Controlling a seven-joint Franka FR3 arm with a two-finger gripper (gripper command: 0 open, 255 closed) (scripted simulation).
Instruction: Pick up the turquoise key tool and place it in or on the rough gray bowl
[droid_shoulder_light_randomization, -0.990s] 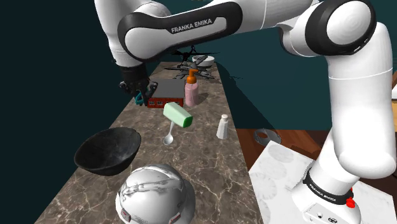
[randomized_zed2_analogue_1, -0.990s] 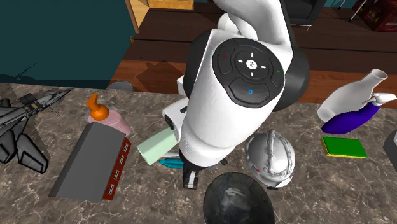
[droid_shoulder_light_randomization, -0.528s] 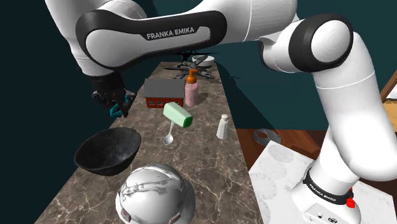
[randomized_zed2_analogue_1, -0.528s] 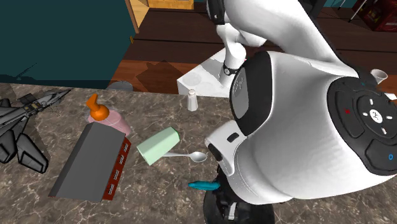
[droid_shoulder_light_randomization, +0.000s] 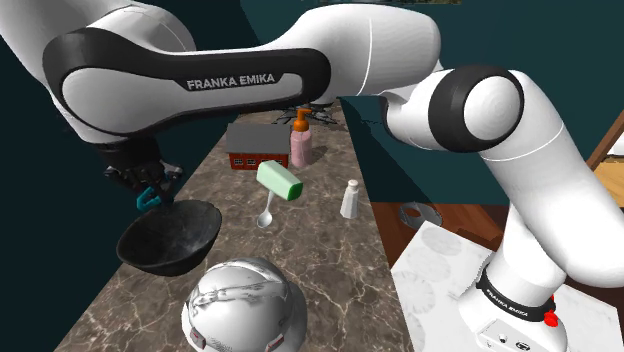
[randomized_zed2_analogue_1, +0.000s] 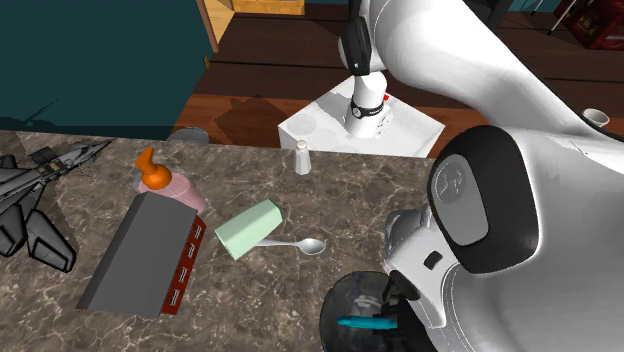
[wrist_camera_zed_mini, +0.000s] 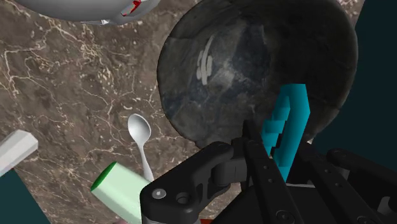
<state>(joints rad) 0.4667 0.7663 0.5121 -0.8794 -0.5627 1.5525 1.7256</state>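
My gripper (droid_shoulder_light_randomization: 148, 187) is shut on the turquoise key tool (droid_shoulder_light_randomization: 150, 198), which hangs just above the far rim of the dark rough bowl (droid_shoulder_light_randomization: 172, 236) at the counter's left edge. In the second exterior view the key tool (randomized_zed2_analogue_1: 368, 324) lies level over the bowl (randomized_zed2_analogue_1: 348, 305), with the gripper (randomized_zed2_analogue_1: 397, 302) and the arm hiding only the bowl's right part. The wrist view has the key tool (wrist_camera_zed_mini: 289, 127) clasped between the black fingers (wrist_camera_zed_mini: 257, 159), jutting over the bowl (wrist_camera_zed_mini: 248, 60) near its rim.
A silver helmet (droid_shoulder_light_randomization: 245, 305) sits close in front of the bowl. A pale green cylinder (droid_shoulder_light_randomization: 280, 180), a spoon (droid_shoulder_light_randomization: 265, 215), a white shaker (droid_shoulder_light_randomization: 350, 198), a pink pump bottle (droid_shoulder_light_randomization: 300, 142), a red-walled model building (droid_shoulder_light_randomization: 253, 148) and toy jets (randomized_zed2_analogue_1: 35, 190) fill the counter beyond.
The arm has swung toward the shoulder view's left and down, carrying the key tool from beside the model building to just above the bowl. The grip has stayed shut.
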